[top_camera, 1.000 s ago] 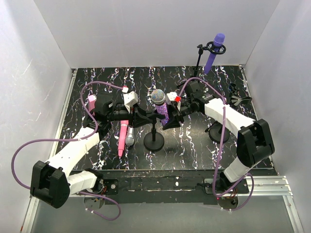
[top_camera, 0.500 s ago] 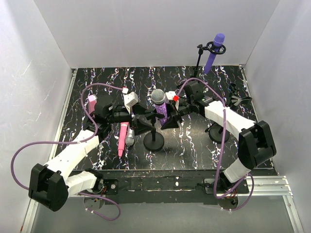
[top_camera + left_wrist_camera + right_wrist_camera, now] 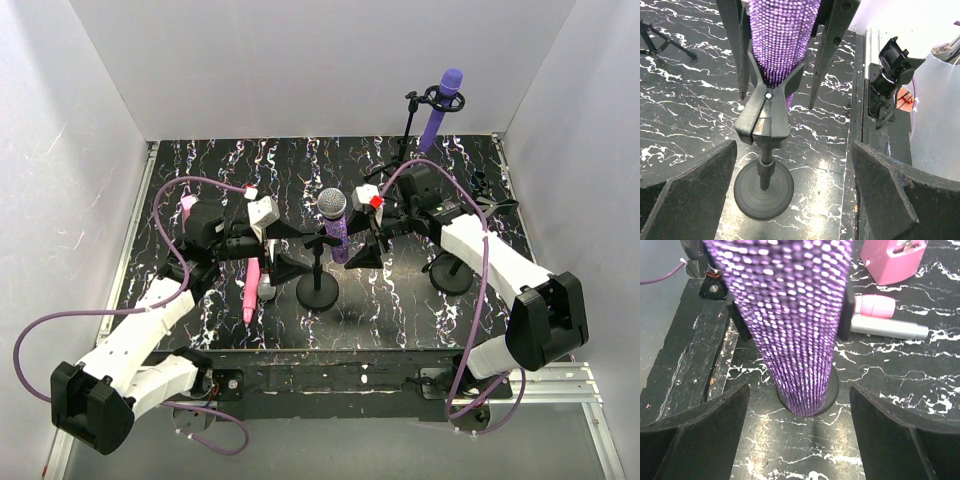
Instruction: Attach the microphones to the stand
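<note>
The glittery pink-purple microphone [image 3: 335,225] with a grey mesh head stands in the black clip [image 3: 765,117] of the middle stand [image 3: 318,292]. My left gripper [image 3: 287,249] is open just left of it and holds nothing. My right gripper [image 3: 364,238] is open just right of it, also free of the microphone. The glitter body [image 3: 790,315] fills the right wrist view between the spread jaws. The plain purple microphone [image 3: 441,105] sits in the tall stand at the back right. The pink microphone [image 3: 249,292] and the silver-grey microphone [image 3: 267,290] lie side by side on the table.
A pink wedge-shaped object [image 3: 188,208] stands at the left. Another round stand base [image 3: 452,273] sits under my right arm. A small black tripod [image 3: 491,205] is at the right edge. White walls enclose the marbled black table [image 3: 400,300].
Both grippers have opened, let go of the clip and the glittery microphone, and drawn back a little. The microphone has stayed in the clip, more upright than before.
</note>
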`<state>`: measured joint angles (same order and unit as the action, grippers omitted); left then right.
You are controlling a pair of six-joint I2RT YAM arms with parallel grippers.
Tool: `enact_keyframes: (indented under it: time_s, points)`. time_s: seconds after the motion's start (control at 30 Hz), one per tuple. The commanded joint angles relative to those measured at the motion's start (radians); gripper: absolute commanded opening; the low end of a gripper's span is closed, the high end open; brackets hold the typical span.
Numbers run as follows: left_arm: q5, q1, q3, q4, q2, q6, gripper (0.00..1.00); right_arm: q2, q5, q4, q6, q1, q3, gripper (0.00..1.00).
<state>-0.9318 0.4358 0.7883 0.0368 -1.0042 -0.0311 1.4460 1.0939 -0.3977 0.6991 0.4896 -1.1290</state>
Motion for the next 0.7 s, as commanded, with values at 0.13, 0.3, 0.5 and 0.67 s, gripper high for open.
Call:
enact_keyframes:
  time_s: [0.13, 0.3, 0.5, 0.67]
  points:
    - [-0.002, 0.000, 0.137, 0.092, -0.050, -0.124, 0.98, -0.058, -0.003, -0.182, 0.062, -0.048, -0.086, 0.89]
    - [-0.007, 0.000, 0.184, 0.097, -0.085, -0.161, 0.98, -0.104, 0.029, -0.245, 0.099, -0.066, -0.084, 0.89]
    - [-0.004, 0.000, 0.224, 0.124, -0.102, -0.182, 0.98, -0.167, 0.026, -0.393, 0.172, -0.074, -0.121, 0.90]
    - [0.059, 0.000, 0.195, 0.124, -0.056, -0.182, 0.98, -0.222, 0.012, -0.500, 0.209, -0.079, -0.152, 0.90]
